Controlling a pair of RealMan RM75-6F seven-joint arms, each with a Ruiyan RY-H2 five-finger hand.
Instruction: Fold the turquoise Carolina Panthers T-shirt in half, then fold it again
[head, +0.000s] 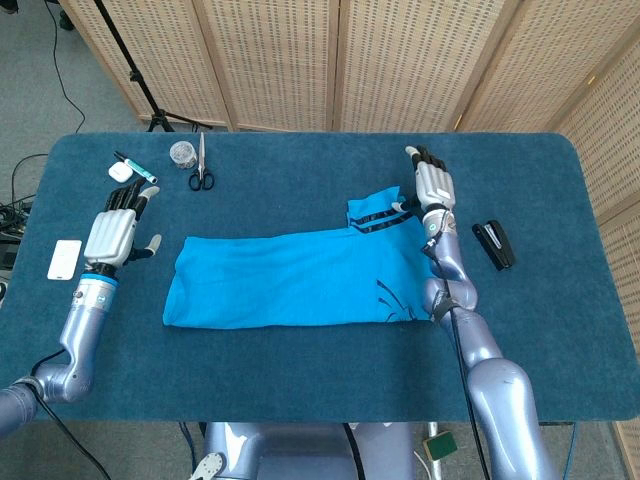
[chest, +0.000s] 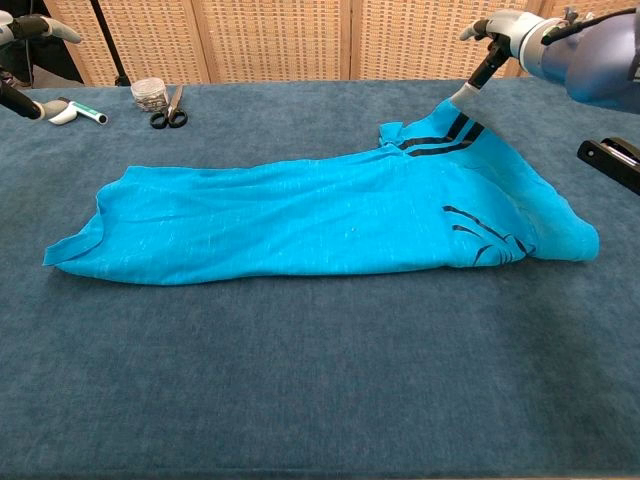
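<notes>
The turquoise T-shirt (head: 300, 280) (chest: 310, 215) lies folded into a long band across the table, its black print near the right end. The black-striped sleeve (head: 375, 215) (chest: 435, 135) is still partly raised at the shirt's far right corner. My right hand (head: 432, 185) (chest: 505, 25) hovers over that corner with its fingers stretched out. One fingertip (chest: 467, 88) touches the sleeve's edge, and I see no pinch. To the left of the shirt and apart from it, my left hand (head: 115, 232) (chest: 20, 35) is open and holds nothing. The chest view cuts it off.
A black stapler (head: 493, 244) (chest: 610, 160) lies right of the shirt. At the back left are scissors (head: 201, 178) (chest: 168, 112), a small jar (head: 182, 152) (chest: 149, 93), a marker (head: 140, 172) (chest: 80, 112) and a white case (head: 120, 171). A white phone (head: 65, 258) lies at the left edge.
</notes>
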